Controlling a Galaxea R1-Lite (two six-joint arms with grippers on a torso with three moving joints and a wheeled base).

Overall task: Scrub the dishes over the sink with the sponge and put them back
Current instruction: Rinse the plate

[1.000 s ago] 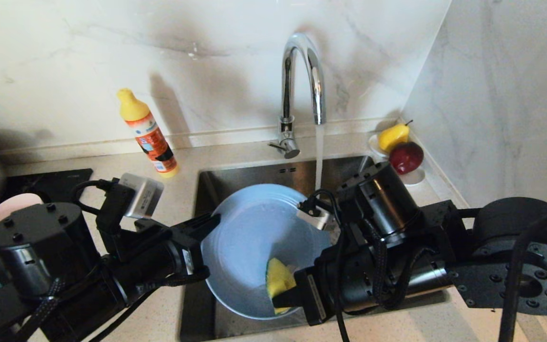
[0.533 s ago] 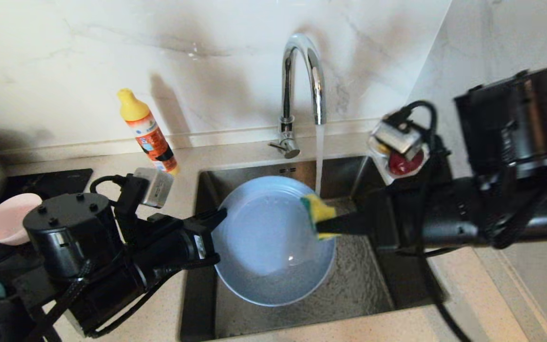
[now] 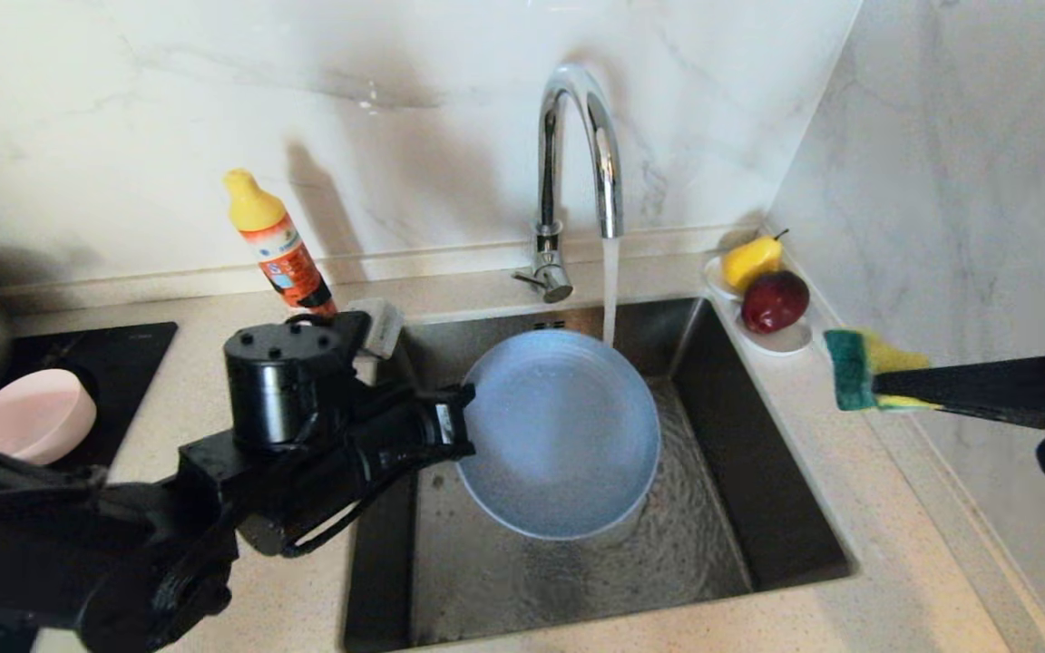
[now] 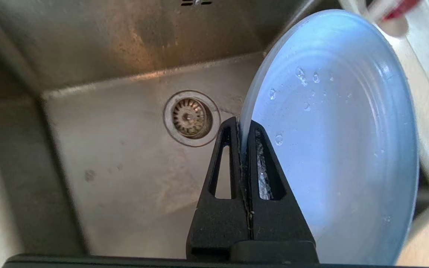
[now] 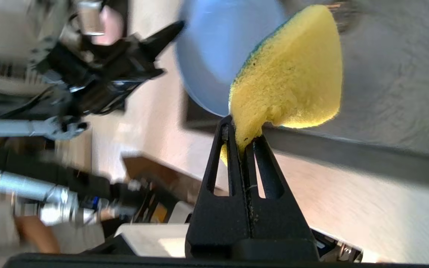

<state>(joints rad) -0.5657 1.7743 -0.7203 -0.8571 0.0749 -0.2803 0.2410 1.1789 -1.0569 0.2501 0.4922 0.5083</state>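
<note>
The grey-blue plate hangs tilted over the steel sink, its far rim close to the tap's running water. My left gripper is shut on the plate's left rim. The yellow and green sponge is pinched in my shut right gripper, out over the counter right of the sink, well apart from the plate. A pale pink bowl sits on the left counter. The teal bowl is almost out of view.
The chrome tap runs water into the sink; the drain strainer lies below the plate. A yellow-capped detergent bottle stands at the back left. A pear and red apple rest on a white dish at the back right, near the sponge.
My right gripper lifted the sponge off the plate and swung it right, out past the sink's edge. My left gripper carried the plate down and right, toward the water stream.
</note>
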